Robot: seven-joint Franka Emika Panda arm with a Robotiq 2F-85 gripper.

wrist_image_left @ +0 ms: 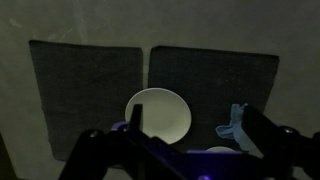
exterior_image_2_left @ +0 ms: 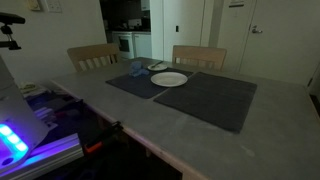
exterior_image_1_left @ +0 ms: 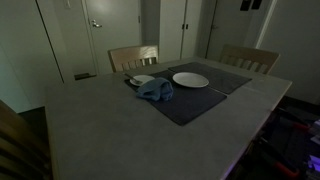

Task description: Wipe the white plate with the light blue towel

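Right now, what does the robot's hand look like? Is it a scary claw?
Not scary! In the wrist view, the gripper is black and chunky, with two thick fingers that look jointed. A faint purple-blue glow shows low between them. The room is too dark to make out cables or markings.

Two placemats (wrist_image_left: 85, 85) are laid side by side on the table (exterior_image_1_left: 100, 130); a plate (exterior_image_1_left: 190, 79) is set seemingly where they meet, a towel (exterior_image_1_left: 155, 90) just beside it.
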